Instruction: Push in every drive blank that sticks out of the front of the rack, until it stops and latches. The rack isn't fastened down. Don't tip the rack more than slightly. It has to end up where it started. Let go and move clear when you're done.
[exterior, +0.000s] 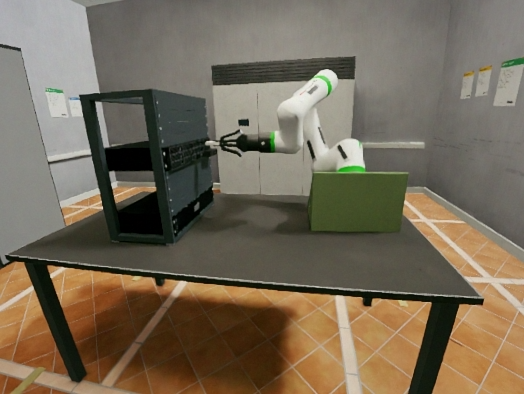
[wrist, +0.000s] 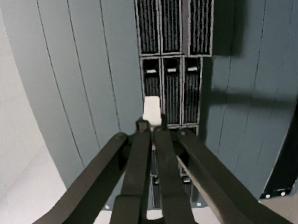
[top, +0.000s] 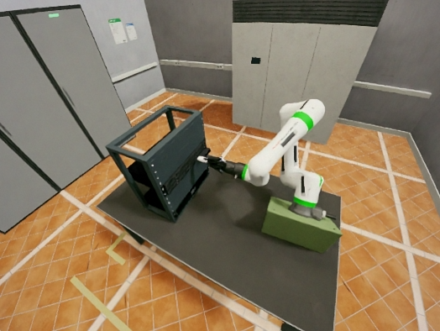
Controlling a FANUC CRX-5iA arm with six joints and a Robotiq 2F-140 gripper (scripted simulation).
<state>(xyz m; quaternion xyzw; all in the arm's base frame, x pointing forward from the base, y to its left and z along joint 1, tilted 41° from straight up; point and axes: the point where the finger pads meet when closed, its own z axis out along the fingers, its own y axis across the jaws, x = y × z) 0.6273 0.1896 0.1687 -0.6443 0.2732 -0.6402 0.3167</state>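
The dark rack (top: 185, 144) (exterior: 182, 112) (wrist: 80, 75) stands upright on the table, its front towards the arm. A band of black drive blanks (exterior: 182, 156) (wrist: 171, 92) crosses its front. In the wrist view, one blank (wrist: 201, 27) at the top right shows a grey side wall and appears to stick out past its neighbours. My gripper (top: 202, 159) (exterior: 212, 143) (wrist: 152, 107) is shut and empty, its pale fingertips at the band, over the left blank (wrist: 151, 82) of the middle row. Contact cannot be told. The fingers hide the blanks below.
The rack's lower unit (exterior: 196, 206) has a black front below the band. The arm's green base block (top: 300, 227) (exterior: 357, 202) stands on the table (top: 235, 256) (exterior: 280, 250), across from the rack. A large grey cabinet (top: 290, 76) (exterior: 280, 175) stands behind the table.
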